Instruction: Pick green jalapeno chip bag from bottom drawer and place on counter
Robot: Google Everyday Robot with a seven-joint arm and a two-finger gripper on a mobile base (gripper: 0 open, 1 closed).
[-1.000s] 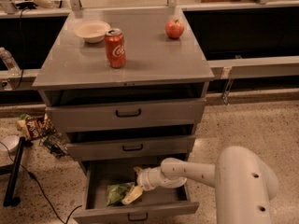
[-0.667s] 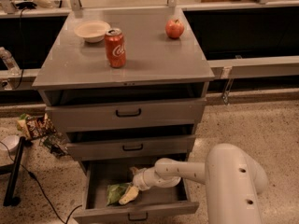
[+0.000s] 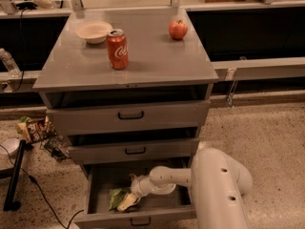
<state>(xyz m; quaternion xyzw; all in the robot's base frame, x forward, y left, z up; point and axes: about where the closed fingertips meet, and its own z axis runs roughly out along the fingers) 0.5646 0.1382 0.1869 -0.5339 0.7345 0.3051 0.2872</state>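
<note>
The gripper (image 3: 127,202) sits inside the open bottom drawer (image 3: 157,214), against the right edge of the green jalapeno chip bag (image 3: 116,197). It has not yet closed on the bag. The bag lies on the drawer floor, left of centre.

The counter (image 3: 157,63) carries a red Coca-Cola can (image 3: 117,49), a pale bowl (image 3: 94,32) and a red apple (image 3: 177,29). Snack packets (image 3: 35,129) lie on the speckled floor (image 3: 257,128), left of the cabinet.

The bag is crinkled and green.

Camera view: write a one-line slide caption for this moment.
Gripper at the green jalapeno chip bag inside the open bottom drawer, below the counter.
</note>
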